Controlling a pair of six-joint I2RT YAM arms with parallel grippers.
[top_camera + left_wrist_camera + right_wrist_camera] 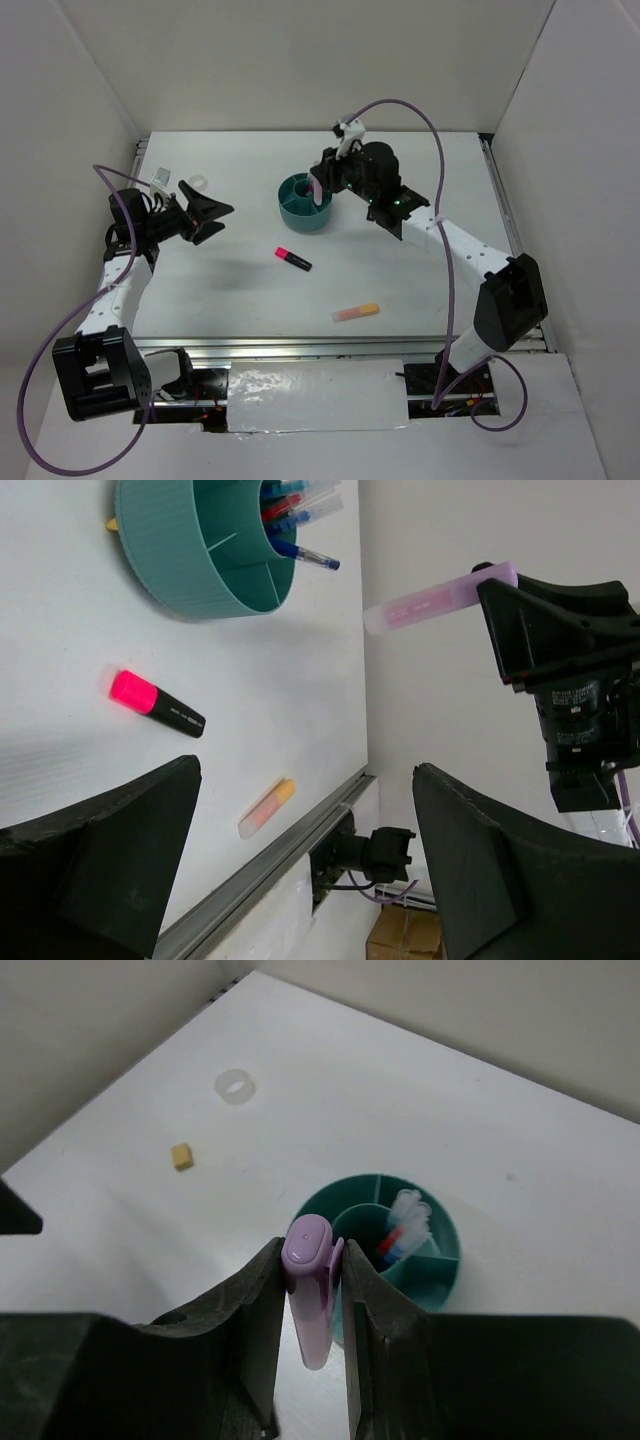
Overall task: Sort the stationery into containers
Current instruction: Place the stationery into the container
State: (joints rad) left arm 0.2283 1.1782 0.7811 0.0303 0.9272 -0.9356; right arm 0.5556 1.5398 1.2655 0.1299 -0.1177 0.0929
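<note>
Presently my right gripper [311, 1260] pinches the lilac stick [309, 1305] above the teal organizer's [447, 1250] rim; pens [405, 1225] fill its centre well. Tan eraser [181, 1156] and clear ring [235, 1086] lie beyond. Pink-capped highlighter [293, 258] and orange stick [356, 312] lie on open table [420, 290]. My left gripper [216, 222] hangs spread, well apart.

Near-upright lilac stick [309, 1295] over teal organizer [300, 219]; pink-capped highlighter [293, 258], orange stick [356, 312] lying loose.
</note>
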